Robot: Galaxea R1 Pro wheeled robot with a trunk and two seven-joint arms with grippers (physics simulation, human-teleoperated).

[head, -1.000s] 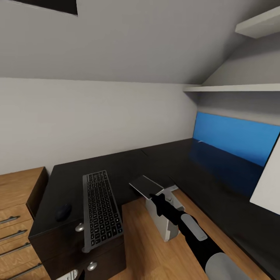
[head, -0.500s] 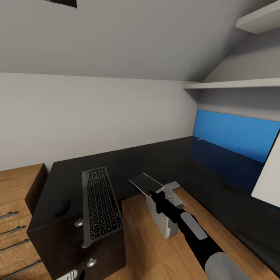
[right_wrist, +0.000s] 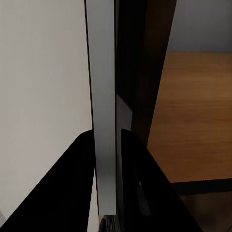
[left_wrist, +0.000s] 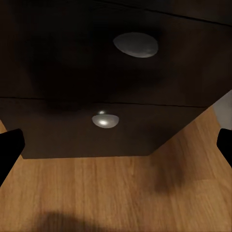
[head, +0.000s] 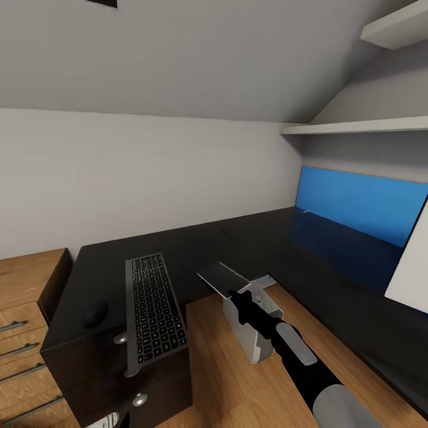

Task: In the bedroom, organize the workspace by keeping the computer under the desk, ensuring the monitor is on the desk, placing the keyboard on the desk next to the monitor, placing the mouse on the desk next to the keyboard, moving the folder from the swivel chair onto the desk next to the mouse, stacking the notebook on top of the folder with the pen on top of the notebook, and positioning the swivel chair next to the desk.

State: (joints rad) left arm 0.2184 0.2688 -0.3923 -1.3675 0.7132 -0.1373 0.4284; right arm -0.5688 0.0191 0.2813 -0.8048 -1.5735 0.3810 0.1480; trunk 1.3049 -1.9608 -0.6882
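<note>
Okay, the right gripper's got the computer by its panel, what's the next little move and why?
Probably keep the right gripper clamped on the computer and ease it further beneath the desk: the tower stands on open floor beside the desktop's edge, not yet under it.

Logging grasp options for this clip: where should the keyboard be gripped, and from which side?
Grip the keyboard by its near short end, coming from the front of the desk. It lies flat, but that end juts past the front edge, so fingers could probably close above and below it.
</note>
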